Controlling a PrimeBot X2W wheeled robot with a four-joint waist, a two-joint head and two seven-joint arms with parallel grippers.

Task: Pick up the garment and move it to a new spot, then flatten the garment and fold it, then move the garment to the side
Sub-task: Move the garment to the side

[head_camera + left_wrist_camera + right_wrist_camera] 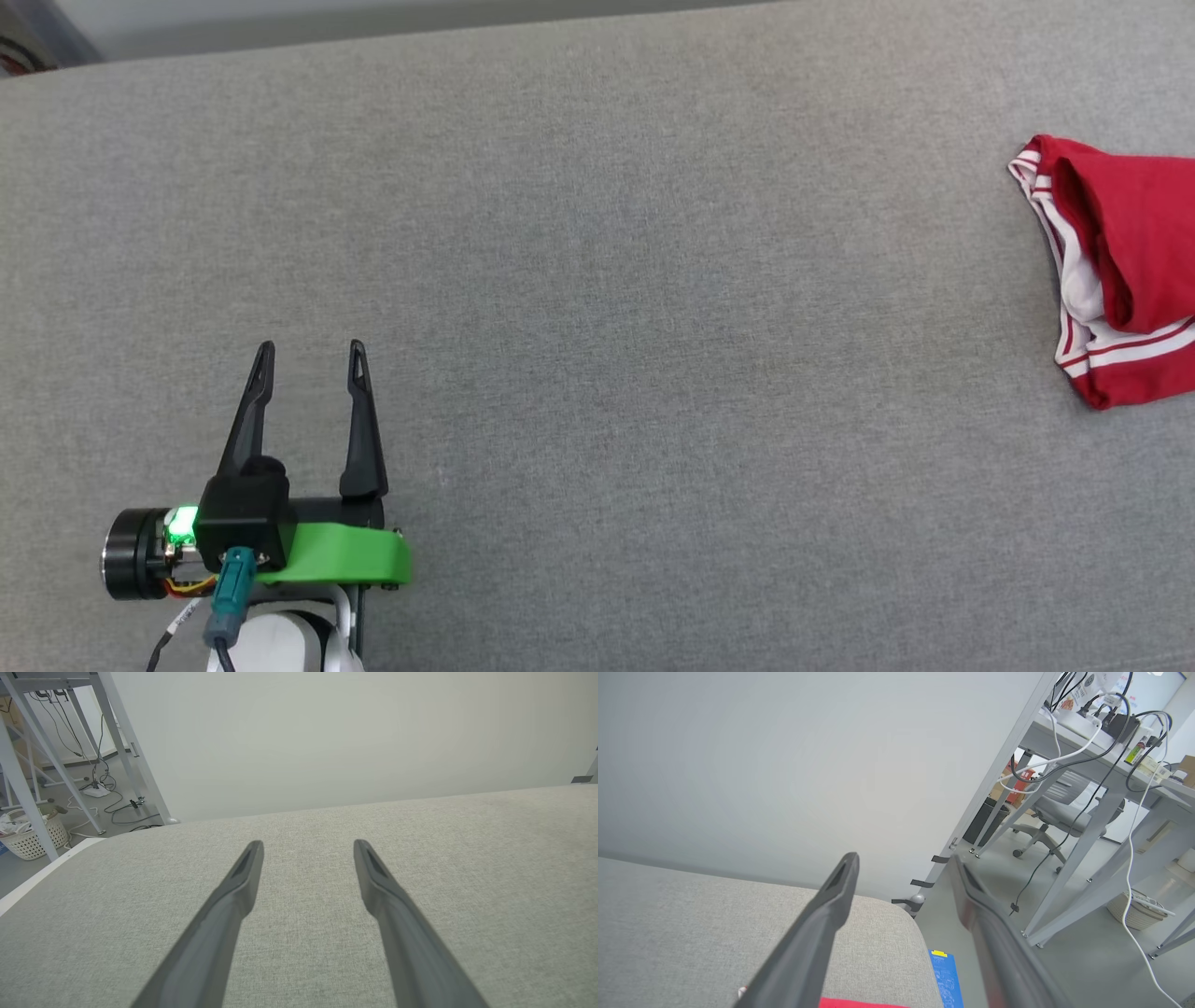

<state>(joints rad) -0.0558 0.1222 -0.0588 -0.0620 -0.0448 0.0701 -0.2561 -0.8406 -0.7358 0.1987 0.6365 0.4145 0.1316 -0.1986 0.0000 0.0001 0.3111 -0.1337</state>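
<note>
Looking down from the head: a grey fabric surface (597, 280) spreads across almost the whole view
Left gripper, head view: the left gripper (312, 345) sits at the lower left over the fabric, its two dark fingers pointing up the view and standing apart, with bare cloth showing between them; a green bracket (345, 560) crosses its base
Garment, head view: the garment (1134, 271) lies bunched on the surface at the far right (the frame cuts off its right part), red cloth folded over itself, white and red-white striped trim along its left side; it is well apart from the left gripper
Left wrist, gripper: the left gripper (308, 843) has its fingers spread wide, tips over bare grey surface (299, 933)
Left wrist, surroundings: a pale wall (327, 742) rises beyond the far edge; at the upper left stand grey frame legs (128, 742), loose cables (100, 779) and a white woven basket (35, 837)
Right wrist, gripper: the right gripper (902, 857) is parted too, gripping nothing; one finger lies over the rounded corner of the surface (691, 924), the other over the floor (1087, 970)
Right wrist, garment: a thin red strip of the garment (864, 1003) shows at the bottom edge, between the finger bases; whether it touches them cannot be told
Right wrist, surroundings: a blue sheet (945, 975) lies on the floor just beside the corner; further off are a desk (1111, 772) hung with cables and a grey office chair (1057, 807)
</note>
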